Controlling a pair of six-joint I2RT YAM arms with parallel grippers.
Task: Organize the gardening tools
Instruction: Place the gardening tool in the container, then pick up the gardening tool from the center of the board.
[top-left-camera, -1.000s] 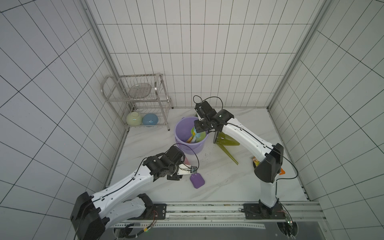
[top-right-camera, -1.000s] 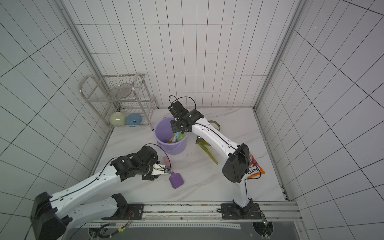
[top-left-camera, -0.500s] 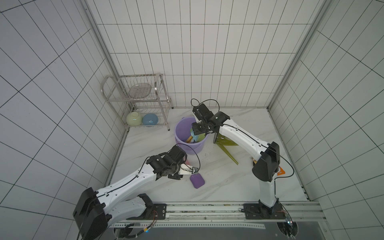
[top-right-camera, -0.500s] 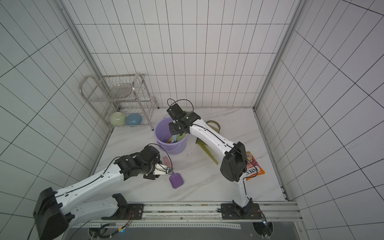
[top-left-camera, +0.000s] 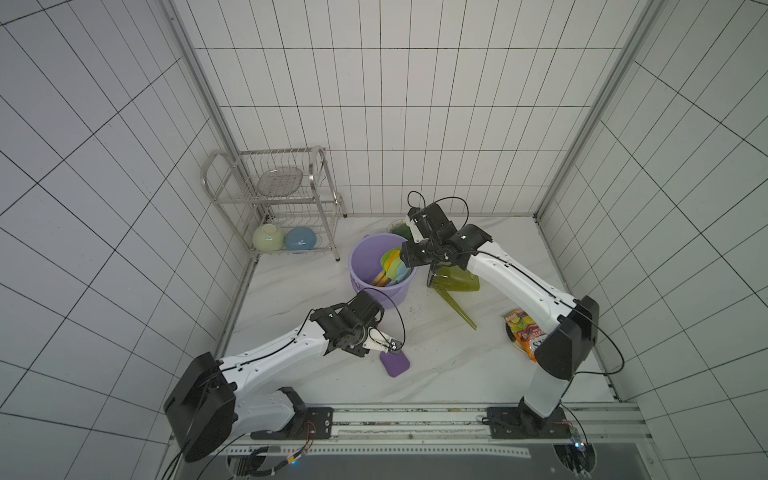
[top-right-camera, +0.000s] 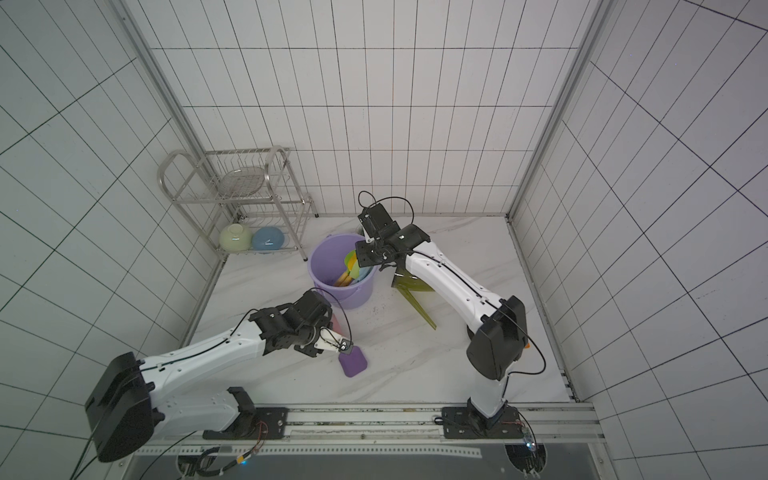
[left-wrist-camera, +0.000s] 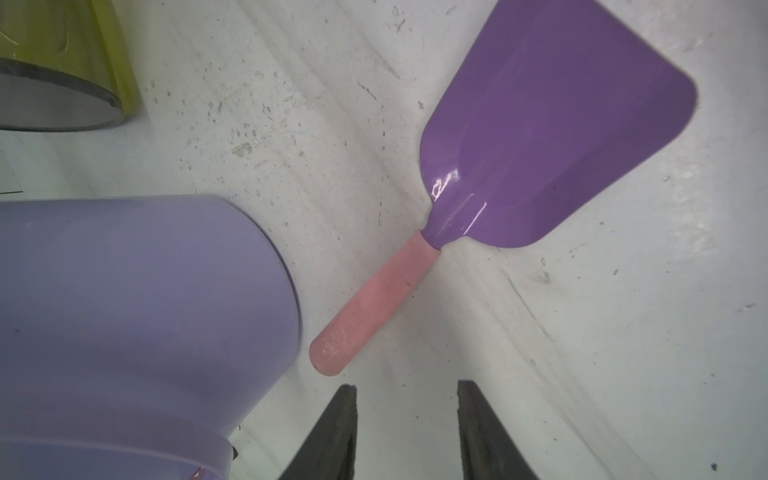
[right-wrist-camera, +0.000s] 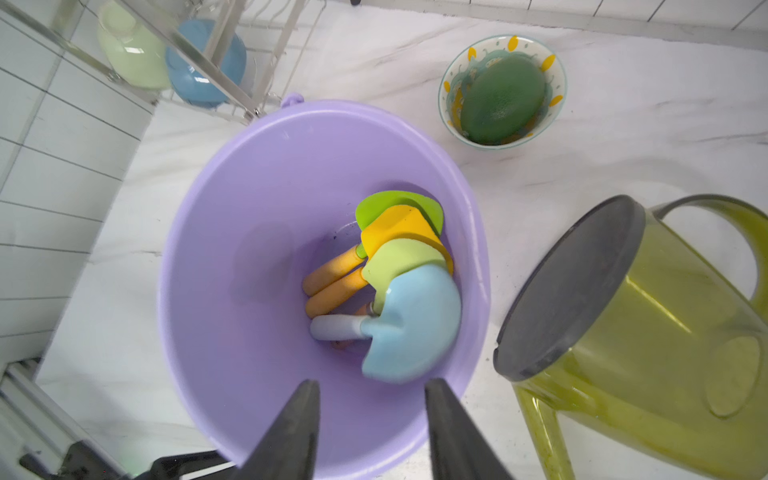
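Nearest, the left gripper (left-wrist-camera: 406, 388) hangs over the table (left-wrist-camera: 623, 332) with its fingers spread and nothing between them. Their tips are just short of the pink handle of the purple shovel (left-wrist-camera: 540, 124), which lies flat beside the bucket (right-wrist-camera: 249, 249). Farther back, the right gripper (right-wrist-camera: 372, 382) hovers over the bucket, likewise spread and empty, above four shovels (right-wrist-camera: 405, 266) piled inside; the watering can (right-wrist-camera: 665, 332) sits just beside the bucket.
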